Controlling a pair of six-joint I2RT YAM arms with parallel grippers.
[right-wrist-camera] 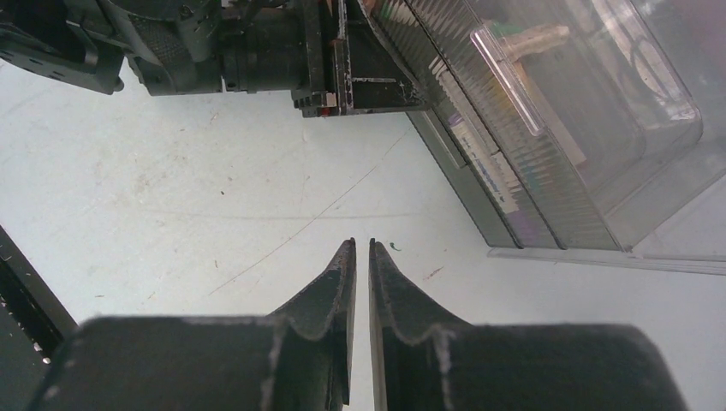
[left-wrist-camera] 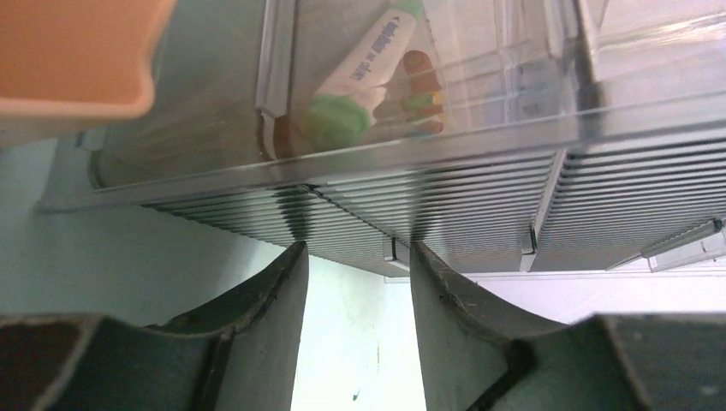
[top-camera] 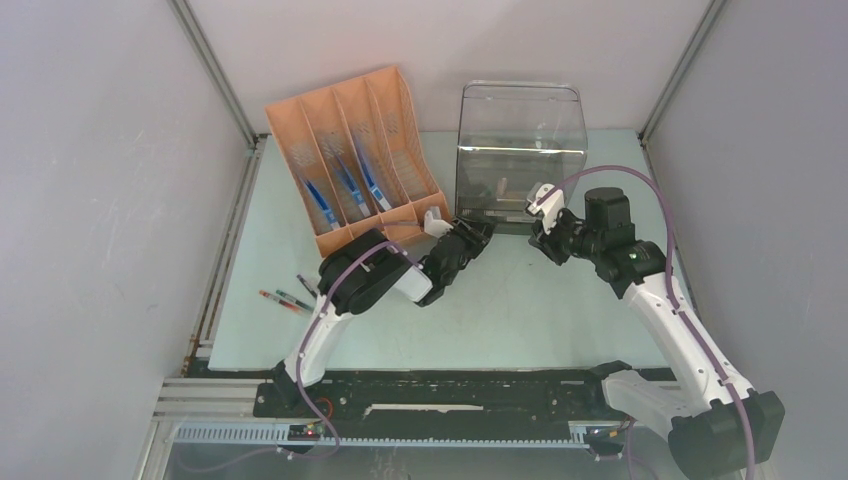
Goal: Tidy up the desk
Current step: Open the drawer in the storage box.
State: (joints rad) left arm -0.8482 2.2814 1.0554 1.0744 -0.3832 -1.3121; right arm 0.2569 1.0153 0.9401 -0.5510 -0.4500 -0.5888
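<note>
Inside a robotics lab's test cell: a pale mint bench (top-camera: 560,320) is boxed in by plain grey panels (top-camera: 100,180) on three sides, with bare aluminium posts (top-camera: 212,70) at the back corners. Two robot arms, the left arm (top-camera: 365,275) and the right arm (top-camera: 660,300), are mounted along a black rail (top-camera: 450,392) at the near edge, purple cables (top-camera: 612,168) looping off them. The desk items are sparse props: an orange tray (top-camera: 350,150) with blue pens (top-camera: 320,205) in its slots, a clear plastic box (top-camera: 520,140) and a few loose pens (top-camera: 285,298) by the bench's left edge. Fine scratches (right-wrist-camera: 282,244) mark the bench top.
</note>
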